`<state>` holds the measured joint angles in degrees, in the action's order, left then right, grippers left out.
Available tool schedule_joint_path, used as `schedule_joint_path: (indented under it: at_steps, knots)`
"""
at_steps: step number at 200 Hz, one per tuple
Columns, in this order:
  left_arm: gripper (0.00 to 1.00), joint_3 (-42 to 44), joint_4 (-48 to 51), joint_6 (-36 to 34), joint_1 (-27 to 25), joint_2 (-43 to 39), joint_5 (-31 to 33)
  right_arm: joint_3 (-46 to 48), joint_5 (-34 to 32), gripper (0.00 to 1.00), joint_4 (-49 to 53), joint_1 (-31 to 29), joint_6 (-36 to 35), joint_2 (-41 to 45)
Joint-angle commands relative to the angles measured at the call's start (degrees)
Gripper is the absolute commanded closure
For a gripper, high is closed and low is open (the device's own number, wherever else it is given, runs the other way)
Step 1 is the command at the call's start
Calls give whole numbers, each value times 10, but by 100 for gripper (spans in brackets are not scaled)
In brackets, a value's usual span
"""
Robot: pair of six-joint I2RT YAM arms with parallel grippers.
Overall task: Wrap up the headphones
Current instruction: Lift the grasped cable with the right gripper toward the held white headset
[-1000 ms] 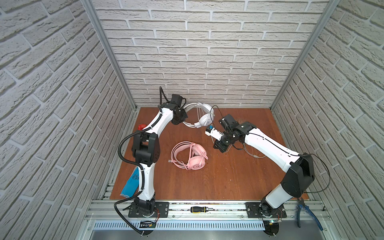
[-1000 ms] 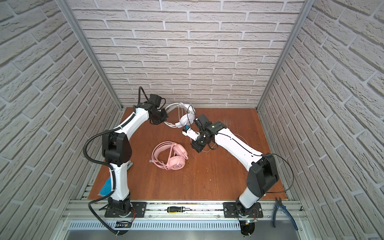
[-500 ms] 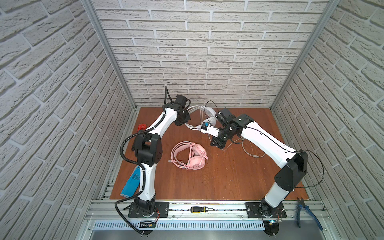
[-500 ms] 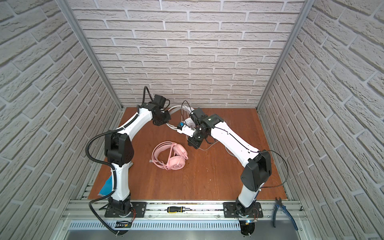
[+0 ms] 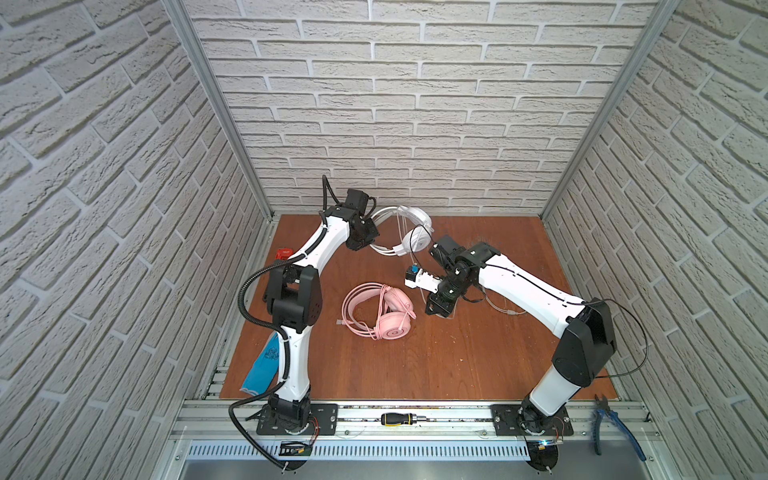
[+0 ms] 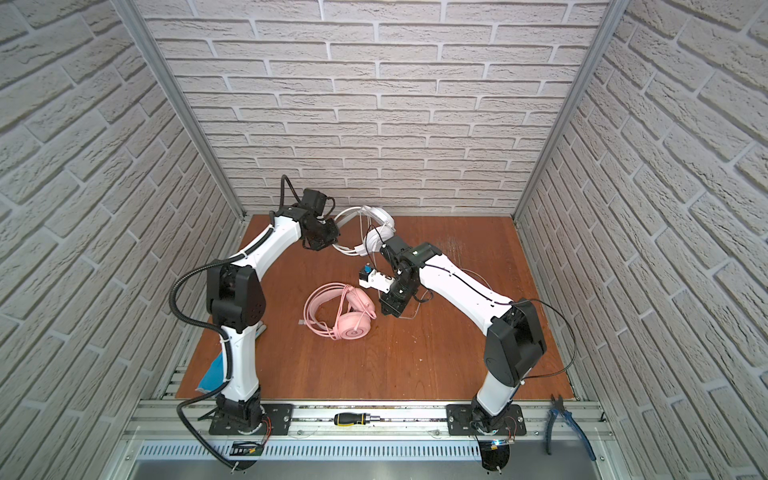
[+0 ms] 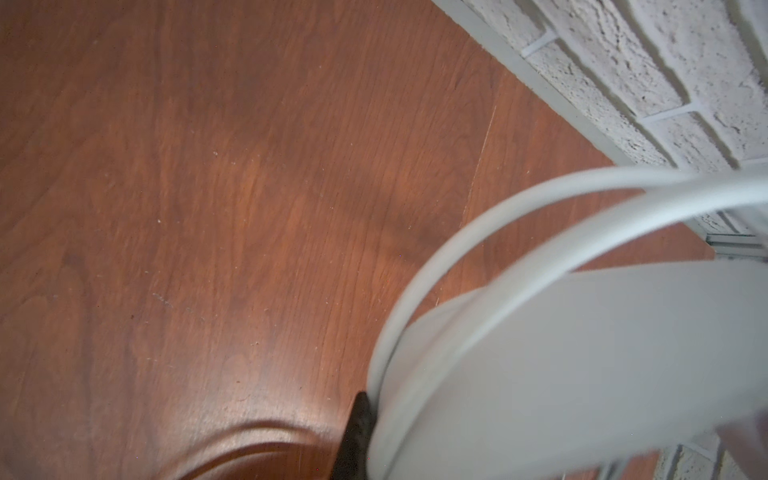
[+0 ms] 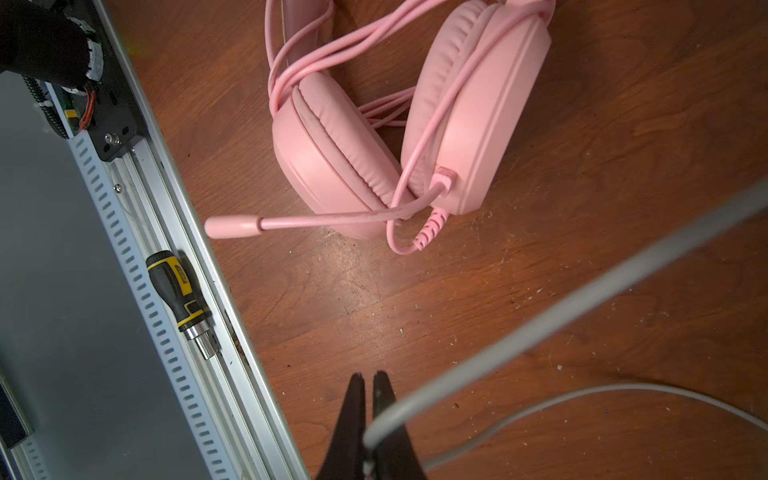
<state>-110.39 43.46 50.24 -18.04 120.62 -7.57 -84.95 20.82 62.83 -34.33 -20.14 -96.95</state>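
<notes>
Our left tool (image 5: 370,243) pinches the white headset (image 5: 417,240) by its band to steady it. Our right tool (image 8: 369,415), closed on its cable (image 8: 540,320), readies winding. The pink headset (image 8: 353,137) lies just ahead of that tool, on the desk (image 5: 457,353).

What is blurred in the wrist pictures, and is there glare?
Left wrist view: the white headphones are blurred, the table sharp with a pale sheen. Right wrist view: the white cable is out of focus, the pink headphones sharp.

R pincer (image 8: 368,380) w/ white cable (image 8: 540,320) shifted frontward, maybe lower.
</notes>
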Motion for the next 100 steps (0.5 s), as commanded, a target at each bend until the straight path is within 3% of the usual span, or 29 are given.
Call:
schedule_joint_path:
  at_steps: [1,52,100]
  knots:
    - [100,-18,-40,18,7,-29,11,-6,25,95,-4,-21,3,17]
    - [100,-38,7,-9,-12,-7,70,-73,45,95,8,-46,-8,-10]
    - [100,-69,80,-77,-34,15,134,-112,-14,95,33,-38,-31,4]
